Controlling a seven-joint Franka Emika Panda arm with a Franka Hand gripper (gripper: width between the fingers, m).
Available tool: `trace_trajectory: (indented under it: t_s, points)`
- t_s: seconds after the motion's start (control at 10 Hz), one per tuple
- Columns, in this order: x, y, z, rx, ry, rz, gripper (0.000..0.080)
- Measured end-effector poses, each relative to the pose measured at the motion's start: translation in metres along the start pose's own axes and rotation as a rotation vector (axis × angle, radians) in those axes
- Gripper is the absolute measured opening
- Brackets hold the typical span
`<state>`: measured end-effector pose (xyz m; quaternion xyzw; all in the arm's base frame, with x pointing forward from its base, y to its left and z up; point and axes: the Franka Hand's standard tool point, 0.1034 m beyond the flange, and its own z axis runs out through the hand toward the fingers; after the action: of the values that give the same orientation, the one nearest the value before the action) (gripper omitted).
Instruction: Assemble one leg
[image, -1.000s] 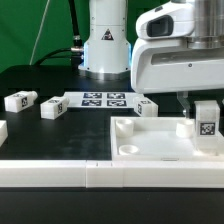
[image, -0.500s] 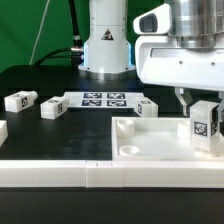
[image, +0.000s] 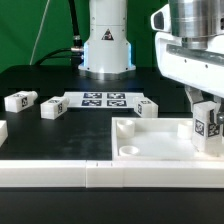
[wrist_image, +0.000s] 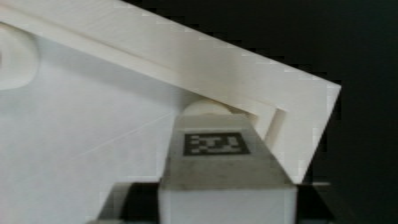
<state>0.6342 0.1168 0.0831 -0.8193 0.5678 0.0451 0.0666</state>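
My gripper (image: 205, 108) is shut on the leg (image: 208, 125), a small white post with a black-and-white tag facing the camera. It holds the leg upright over the corner of the large flat white panel (image: 160, 140) at the exterior view's right. In the wrist view the leg (wrist_image: 222, 150) sits between my dark fingers (wrist_image: 135, 200), its far end at the panel's corner hole (wrist_image: 214, 104) near the panel's edge (wrist_image: 267, 75). I cannot tell whether the leg touches the hole.
Three more legs (image: 20, 101), (image: 52, 108), (image: 145, 107) lie on the black table beside the marker board (image: 105, 99). Another white part (image: 2, 129) shows at the left edge. A white rail (image: 90, 176) runs along the front. The robot base (image: 106, 45) stands behind.
My gripper has stayed in the same place with the leg in it. The panel and loose legs have not moved.
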Motion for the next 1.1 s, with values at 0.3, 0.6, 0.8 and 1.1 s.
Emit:
trace_trajectory:
  t_s: [0.3, 0.6, 0.8, 1.1]
  points:
    - [-0.001, 0.0, 0.0, 0.0, -0.001, -0.162, 0.0581]
    - [-0.006, -0.001, 0.001, -0.008, -0.008, -0.471, 0.0645]
    - [-0.01, -0.001, 0.002, -0.015, -0.002, -0.711, 0.0648]
    - [-0.013, -0.006, 0.003, -0.083, 0.029, -1.136, 0.0648]
